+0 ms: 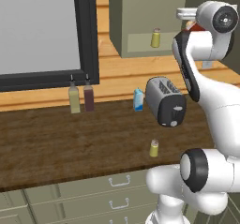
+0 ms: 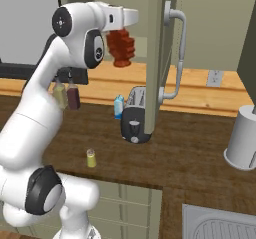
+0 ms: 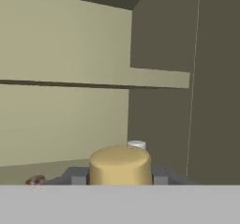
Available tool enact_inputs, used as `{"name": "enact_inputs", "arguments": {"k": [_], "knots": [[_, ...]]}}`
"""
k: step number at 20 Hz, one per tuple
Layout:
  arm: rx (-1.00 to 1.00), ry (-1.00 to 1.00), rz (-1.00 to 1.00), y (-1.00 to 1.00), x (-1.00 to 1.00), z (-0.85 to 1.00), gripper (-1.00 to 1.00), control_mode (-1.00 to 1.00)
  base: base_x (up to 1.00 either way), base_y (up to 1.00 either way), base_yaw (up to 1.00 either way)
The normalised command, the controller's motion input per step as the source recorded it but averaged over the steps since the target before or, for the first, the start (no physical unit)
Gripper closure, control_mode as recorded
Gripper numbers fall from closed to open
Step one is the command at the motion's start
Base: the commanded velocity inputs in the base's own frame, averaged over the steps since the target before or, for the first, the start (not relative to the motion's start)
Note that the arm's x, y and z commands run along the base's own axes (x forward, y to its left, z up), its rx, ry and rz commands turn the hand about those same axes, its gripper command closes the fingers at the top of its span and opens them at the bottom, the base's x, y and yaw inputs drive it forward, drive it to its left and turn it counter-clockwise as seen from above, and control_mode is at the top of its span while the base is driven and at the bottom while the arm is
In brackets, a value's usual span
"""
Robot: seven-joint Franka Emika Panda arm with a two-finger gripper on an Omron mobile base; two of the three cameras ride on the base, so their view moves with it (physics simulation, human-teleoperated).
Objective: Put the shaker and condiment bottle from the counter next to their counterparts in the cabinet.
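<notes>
Inside cabinet [image 1: 140, 12]: shaker [image 1: 155, 38] on shelf; hand [image 2: 122, 30] gripping condiment bottle [image 2: 121, 48].

A large black-framed window with a pale grey pane [image 1: 40, 26] fills the upper left, set in a warm orange wood-plank wall [image 1: 122, 73]. Pale olive drawer fronts with curved metal handles [image 1: 119, 181] run below. A white wall outlet [image 2: 215, 77] sits low on the planks, and a ribbed grey metal sink basin [image 2: 220, 225] lies at lower right.
</notes>
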Motion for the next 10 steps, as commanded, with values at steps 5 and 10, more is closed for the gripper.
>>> {"name": "enact_inputs", "arguments": {"k": [5,10], "knots": [[0.09,0.02,0.00,-0.22,0.37,0.15,1.00,-1.00,0.00,0.00,0.00],[0.01,0.00,0.00,-0.24,0.29,-0.09,1.00,-1.00,0.00,0.00,0.00]]}}
